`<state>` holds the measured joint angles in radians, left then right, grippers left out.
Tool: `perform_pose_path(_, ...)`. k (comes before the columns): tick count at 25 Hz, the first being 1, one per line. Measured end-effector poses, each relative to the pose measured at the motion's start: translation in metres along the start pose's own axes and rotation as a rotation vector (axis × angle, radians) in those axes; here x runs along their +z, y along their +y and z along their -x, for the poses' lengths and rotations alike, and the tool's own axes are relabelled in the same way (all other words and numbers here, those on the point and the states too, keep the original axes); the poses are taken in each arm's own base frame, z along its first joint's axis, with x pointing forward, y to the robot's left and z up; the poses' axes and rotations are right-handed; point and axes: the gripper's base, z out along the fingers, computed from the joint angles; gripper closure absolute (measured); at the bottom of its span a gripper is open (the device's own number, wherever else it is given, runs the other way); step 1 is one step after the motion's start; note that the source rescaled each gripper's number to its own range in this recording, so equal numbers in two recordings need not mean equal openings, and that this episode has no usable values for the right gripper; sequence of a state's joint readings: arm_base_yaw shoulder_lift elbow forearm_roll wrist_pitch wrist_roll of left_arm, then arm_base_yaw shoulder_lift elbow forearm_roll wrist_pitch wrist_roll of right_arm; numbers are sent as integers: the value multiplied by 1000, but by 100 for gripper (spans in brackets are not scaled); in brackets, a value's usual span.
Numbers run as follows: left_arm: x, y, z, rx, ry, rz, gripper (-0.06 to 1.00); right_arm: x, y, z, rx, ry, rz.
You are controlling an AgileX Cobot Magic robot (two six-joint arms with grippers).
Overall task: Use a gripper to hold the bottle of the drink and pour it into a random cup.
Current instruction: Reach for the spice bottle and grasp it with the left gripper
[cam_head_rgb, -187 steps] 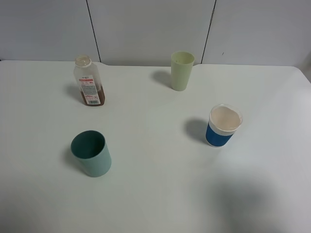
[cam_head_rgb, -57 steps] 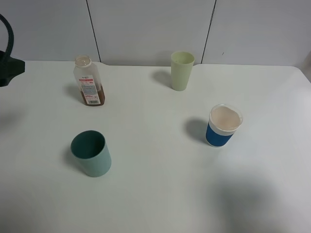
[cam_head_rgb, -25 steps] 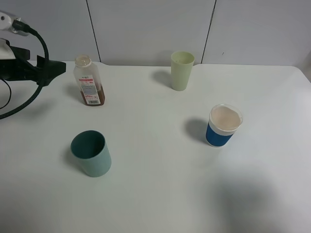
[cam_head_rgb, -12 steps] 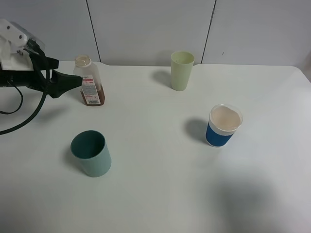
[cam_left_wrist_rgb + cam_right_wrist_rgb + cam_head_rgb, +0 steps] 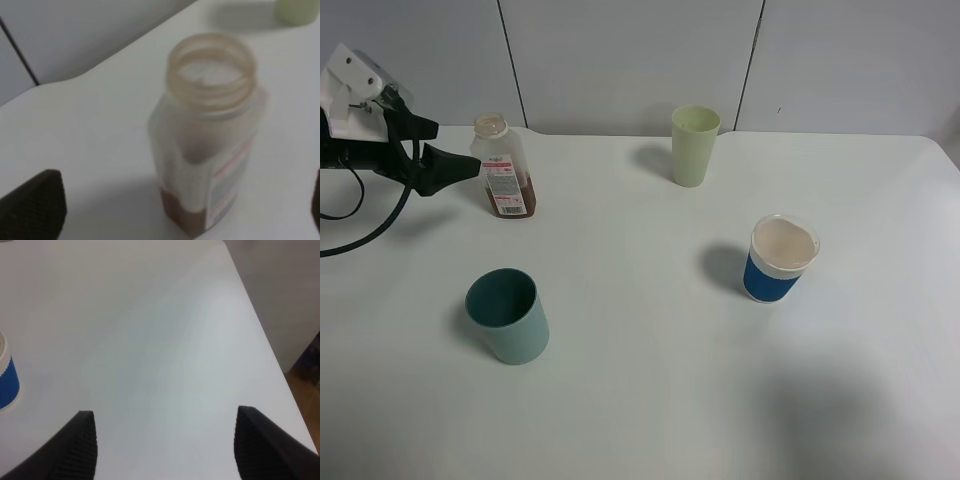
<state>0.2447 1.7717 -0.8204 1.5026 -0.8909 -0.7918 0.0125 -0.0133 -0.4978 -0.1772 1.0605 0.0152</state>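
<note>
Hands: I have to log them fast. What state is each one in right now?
Left hand: open, empty, pointed at the bottle but not gripping it.
Right hand: open, holding nothing.

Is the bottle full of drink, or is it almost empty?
Almost empty. The bottle stands upright, and the reddish-brown drink fills only its bottom part; the clear body above it shows no liquid.
</note>
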Motion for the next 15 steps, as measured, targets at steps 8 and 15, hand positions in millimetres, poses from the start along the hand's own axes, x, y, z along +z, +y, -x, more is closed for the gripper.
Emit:
perform_pose_path(8, 18, 17, -13, 15, 1, -98, -6, 0, 0, 0, 0, 0, 0)
perform_pose_path(15, 35, 30, -31, -23, 19, -117, -6, 0, 0, 0, 0, 0, 0)
